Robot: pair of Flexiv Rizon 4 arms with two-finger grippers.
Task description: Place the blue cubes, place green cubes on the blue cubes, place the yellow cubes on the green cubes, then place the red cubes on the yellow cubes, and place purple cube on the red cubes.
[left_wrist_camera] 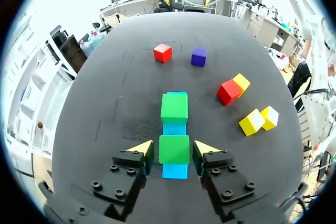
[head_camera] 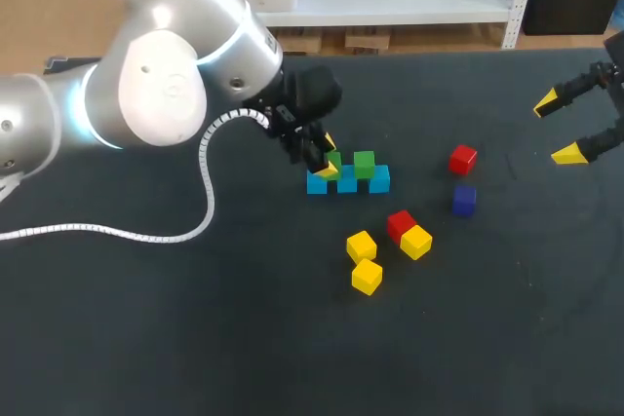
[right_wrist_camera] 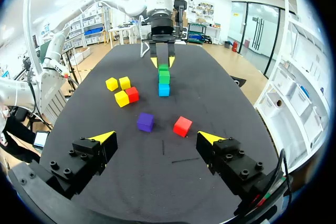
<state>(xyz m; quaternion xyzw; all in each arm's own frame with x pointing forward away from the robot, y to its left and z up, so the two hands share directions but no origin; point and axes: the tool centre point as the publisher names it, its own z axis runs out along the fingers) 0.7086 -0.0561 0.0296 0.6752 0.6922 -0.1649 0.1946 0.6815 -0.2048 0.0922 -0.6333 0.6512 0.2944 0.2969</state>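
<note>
Left pincer [left_wrist_camera: 173, 148], fingers apart, flanks a green cube [left_wrist_camera: 174, 150] atop the blue cube row [left_wrist_camera: 175, 171] mid-worktop [left_wrist_camera: 105, 103] (another green cube [left_wrist_camera: 174, 108] sits just beyond). Right pincer [right_wrist_camera: 157, 137] hangs wide apart near the purple cube [right_wrist_camera: 145, 121].

The desk [head_camera: 146, 338] is plain black. On it are three blue cubes [head_camera: 379, 179], two green cubes [head_camera: 364, 164], three yellow cubes [head_camera: 367, 277], two red cubes [head_camera: 463, 158] and one purple cube [head_camera: 464, 200]. The left hand [head_camera: 328, 156] and right hand [head_camera: 557, 129] are black with yellow tips. The left arm [head_camera: 156, 85] is white and grey.
</note>
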